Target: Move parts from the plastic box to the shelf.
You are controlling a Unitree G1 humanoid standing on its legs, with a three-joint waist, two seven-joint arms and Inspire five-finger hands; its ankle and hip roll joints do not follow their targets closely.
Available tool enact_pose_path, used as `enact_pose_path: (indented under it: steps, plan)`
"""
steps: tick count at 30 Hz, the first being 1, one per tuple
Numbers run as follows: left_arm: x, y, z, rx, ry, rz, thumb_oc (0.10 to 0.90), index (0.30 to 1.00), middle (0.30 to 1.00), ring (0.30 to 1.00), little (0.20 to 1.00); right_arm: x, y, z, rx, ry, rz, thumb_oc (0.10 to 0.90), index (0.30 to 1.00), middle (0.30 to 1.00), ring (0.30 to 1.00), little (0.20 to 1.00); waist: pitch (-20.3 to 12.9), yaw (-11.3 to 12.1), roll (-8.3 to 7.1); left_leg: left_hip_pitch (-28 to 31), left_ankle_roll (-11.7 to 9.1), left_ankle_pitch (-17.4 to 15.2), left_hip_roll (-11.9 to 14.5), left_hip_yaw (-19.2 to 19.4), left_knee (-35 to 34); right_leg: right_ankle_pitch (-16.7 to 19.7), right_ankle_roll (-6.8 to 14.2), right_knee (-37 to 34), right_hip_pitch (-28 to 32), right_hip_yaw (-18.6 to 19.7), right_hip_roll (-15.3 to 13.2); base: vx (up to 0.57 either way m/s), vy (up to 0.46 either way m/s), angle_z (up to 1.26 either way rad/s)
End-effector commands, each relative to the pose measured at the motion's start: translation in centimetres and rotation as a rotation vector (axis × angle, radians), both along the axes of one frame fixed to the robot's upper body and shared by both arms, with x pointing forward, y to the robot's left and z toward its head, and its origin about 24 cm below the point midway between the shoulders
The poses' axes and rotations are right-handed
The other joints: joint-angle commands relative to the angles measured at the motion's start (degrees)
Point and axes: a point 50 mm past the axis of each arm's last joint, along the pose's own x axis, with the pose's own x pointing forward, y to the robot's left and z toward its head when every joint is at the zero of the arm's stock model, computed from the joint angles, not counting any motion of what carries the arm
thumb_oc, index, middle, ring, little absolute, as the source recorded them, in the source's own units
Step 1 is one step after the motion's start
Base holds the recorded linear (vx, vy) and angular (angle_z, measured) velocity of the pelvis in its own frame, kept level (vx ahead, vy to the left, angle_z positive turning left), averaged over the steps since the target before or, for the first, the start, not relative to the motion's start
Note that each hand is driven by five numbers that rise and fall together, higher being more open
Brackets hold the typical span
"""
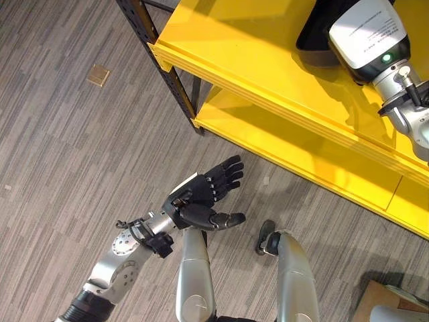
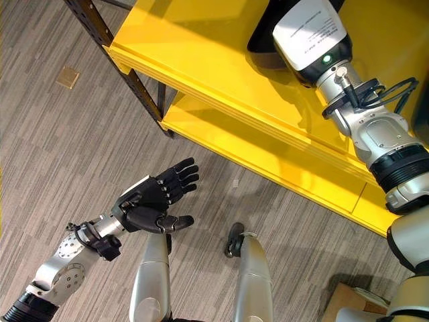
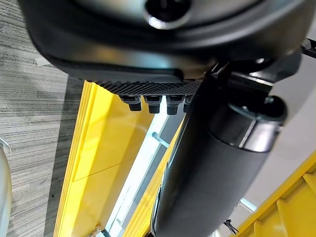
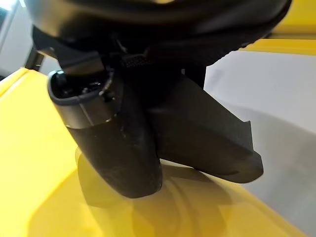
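Note:
My right hand [image 4: 116, 148] reaches over the upper board of the yellow shelf [image 1: 255, 47]. Its thumb presses against a black wedge-shaped part [image 4: 217, 148], and the part's lower edge rests on or just above the yellow board. From the head, the white wrist housing hides most of the hand, and the black part shows as a dark bulk [image 2: 265, 37] near the top edge. My left hand [image 1: 201, 198] hangs low over the floor in front of the shelf, open, with straight fingers and nothing in it.
The shelf has a lower yellow board [image 1: 301, 154] and a black perforated upright [image 1: 167, 74] at its left end. A small tan square [image 1: 98, 75] lies on the grey plank floor. A brown box corner [image 1: 375, 302] shows at the lower right.

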Motion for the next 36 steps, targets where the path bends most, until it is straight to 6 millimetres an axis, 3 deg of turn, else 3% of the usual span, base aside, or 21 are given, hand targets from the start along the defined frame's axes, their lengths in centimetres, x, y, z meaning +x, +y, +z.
enact_pose_path:
  steps: [1, 4, 17, 35, 36]
  plan:
    - [-1.1, -0.7, 3.9, -0.041, -0.208, -0.092, 0.900, 1.000, 1.000, 1.000, 1.000, -2.6, -2.0, 7.8, 0.169, -0.337, -0.046, 0.400, 0.300, 0.300, 0.300, 0.300, -0.8, 0.8, -1.57, 2.0, 3.3, -1.6, -3.4, 0.4, 4.7, -2.5, 0.9, 1.0, 3.8, 3.8, 3.4, 0.00, 0.000, 0.00]
    - [-1.1, -0.6, 3.8, -0.041, -0.210, -0.094, 0.900, 1.000, 1.000, 1.000, 1.000, -2.6, -2.9, 7.7, 0.191, -0.335, -0.061, 0.400, 0.300, 0.300, 0.300, 0.300, -0.8, 0.6, -1.66, 2.1, 3.4, -1.5, -3.3, 0.5, 4.6, -2.4, 0.9, 0.7, 3.8, 3.9, 3.6, 0.00, 0.000, 0.00]
    - [-1.1, -0.5, 3.8, -0.046, -0.217, -0.086, 0.900, 1.000, 1.000, 1.000, 1.000, -2.6, -2.9, 7.9, 0.188, -0.327, -0.072, 0.400, 0.300, 0.300, 0.300, 0.300, -0.8, 0.3, -1.60, 1.1, 3.8, -1.5, -3.5, 0.3, 6.3, -2.7, 0.5, 1.8, 2.5, 3.9, 4.1, -0.01, -0.004, -0.01]
    - [-1.0, -0.2, 4.1, -0.035, -0.220, -0.085, 0.900, 1.000, 1.000, 1.000, 1.000, -2.0, -1.6, 7.1, 0.087, -0.224, -0.056, 0.400, 0.300, 0.300, 0.300, 0.300, -0.8, 0.0, -1.94, 1.5, 3.6, -0.5, -2.9, 0.7, 5.3, -2.4, 0.5, 1.4, 2.3, 3.8, 4.4, 0.00, 0.000, 0.00]
    - [-1.1, -0.1, 4.0, -0.038, -0.219, -0.083, 0.900, 1.000, 1.000, 1.000, 1.000, -2.0, -1.7, 7.0, 0.085, -0.209, -0.056, 0.645, 0.643, 0.643, 0.643, 0.643, -0.8, 0.0, -1.98, 1.6, 3.6, -0.5, -2.9, 0.7, 5.2, -2.4, 0.5, 1.3, 2.4, 3.8, 4.4, 0.00, 0.000, 0.00]
